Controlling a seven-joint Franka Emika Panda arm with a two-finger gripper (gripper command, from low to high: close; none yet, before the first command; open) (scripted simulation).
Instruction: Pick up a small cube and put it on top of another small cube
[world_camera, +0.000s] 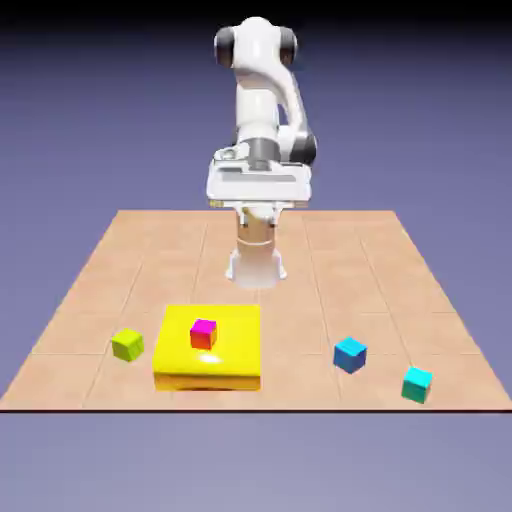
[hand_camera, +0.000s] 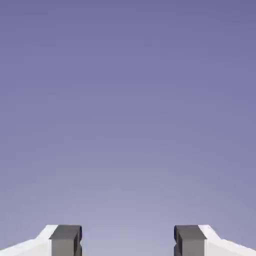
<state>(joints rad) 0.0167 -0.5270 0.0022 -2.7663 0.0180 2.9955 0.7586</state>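
Observation:
The small teal cube (world_camera: 417, 384) rests near the table's front edge at the exterior view's right. Far across at that view's left sits the small lime yellow-green cube (world_camera: 127, 344). My gripper (world_camera: 258, 200) hangs high above the back of the table, well away from both cubes. In the hand view the gripper (hand_camera: 127, 242) is open: its two grey fingertips (hand_camera: 65, 240) stand wide apart with only the plain backdrop between them. Neither cube shows in the hand view.
A large flat yellow block (world_camera: 235, 360) lies just right of the lime cube, with a magenta-and-red cube (world_camera: 203, 333) on top. A brighter sky-blue cube (world_camera: 349, 354) sits left of and slightly behind the teal one. The tan table (world_camera: 150, 250) ends close in front of the cubes.

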